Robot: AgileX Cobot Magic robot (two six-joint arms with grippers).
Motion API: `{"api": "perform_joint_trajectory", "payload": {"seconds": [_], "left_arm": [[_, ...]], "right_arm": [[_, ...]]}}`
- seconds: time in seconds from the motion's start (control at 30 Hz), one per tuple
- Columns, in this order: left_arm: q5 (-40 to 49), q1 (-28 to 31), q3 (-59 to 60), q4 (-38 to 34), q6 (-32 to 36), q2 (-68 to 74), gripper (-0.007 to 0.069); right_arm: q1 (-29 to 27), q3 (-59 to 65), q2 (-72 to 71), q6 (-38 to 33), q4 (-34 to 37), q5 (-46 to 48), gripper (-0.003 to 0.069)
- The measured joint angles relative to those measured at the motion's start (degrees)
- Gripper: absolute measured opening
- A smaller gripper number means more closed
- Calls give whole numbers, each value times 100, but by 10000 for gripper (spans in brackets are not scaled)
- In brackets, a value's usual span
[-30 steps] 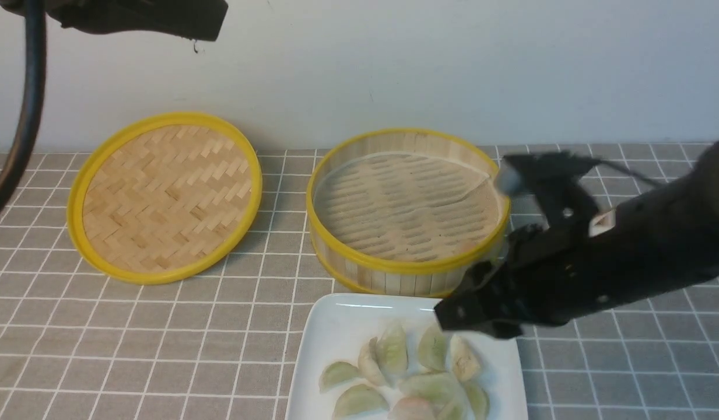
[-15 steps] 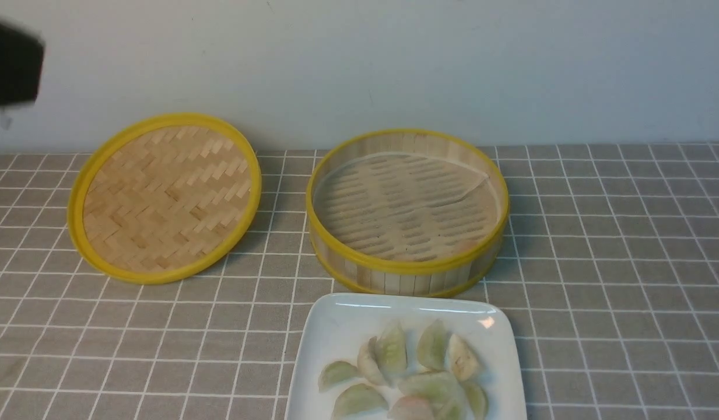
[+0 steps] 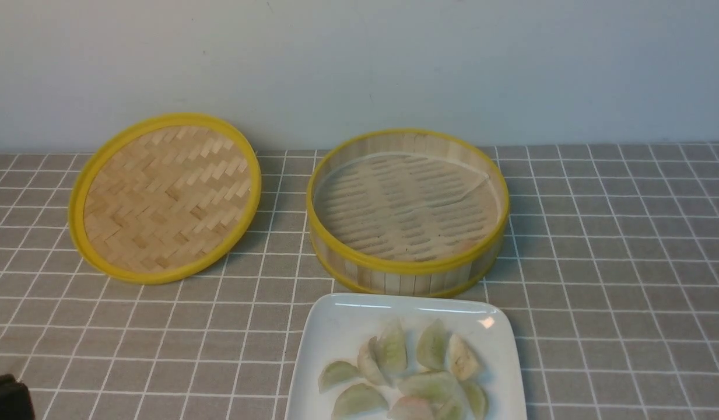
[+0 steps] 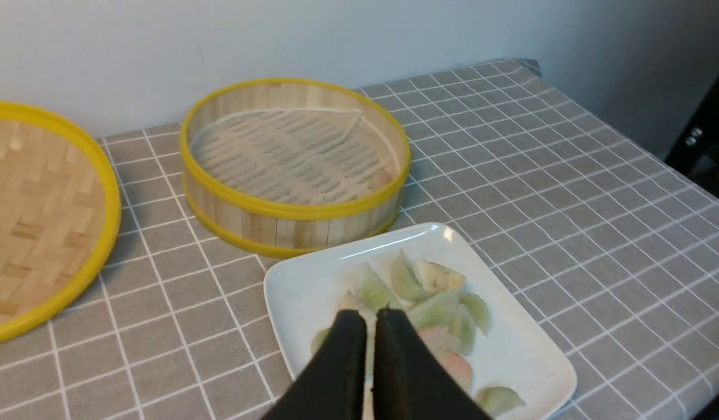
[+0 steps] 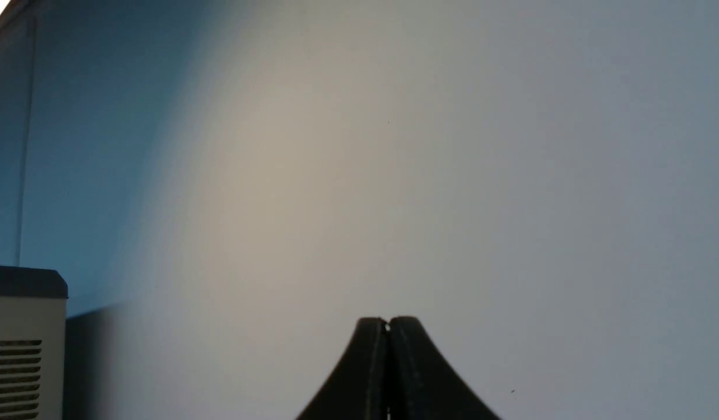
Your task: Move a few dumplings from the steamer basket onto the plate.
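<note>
We judge the transfer finished and nothing further needed: the pale green crescent dumplings (image 3: 406, 373) lie on the white square plate (image 3: 336, 318) at six o'clock of the nearly empty round bamboo steamer basket (image 3: 406, 274), with left gripper (image 4: 369, 318) and right gripper (image 5: 387, 322) both closed on nothing.

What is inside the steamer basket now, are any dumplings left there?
Inside the steamer basket only its thin paper liner over the slatted floor shows, and one pinkish dumpling. The near wall hides a strip of floor behind it.

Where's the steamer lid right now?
In the front view the lid stands tilted on the robot's left, beside the steamer basket, near the wall.
</note>
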Motion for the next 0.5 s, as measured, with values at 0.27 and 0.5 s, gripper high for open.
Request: {"api": "perform_joint_trajectory", "payload": {"seconds": [0.27, 0.5], "left_arm": [[-147, 0, 670, -343, -11, -137, 9], [-81, 0, 881, -354, -11, -137, 9]], "right_arm": [[0, 5, -5, 5, 5, -7, -13], [0, 5, -5, 5, 5, -7, -15]]}}
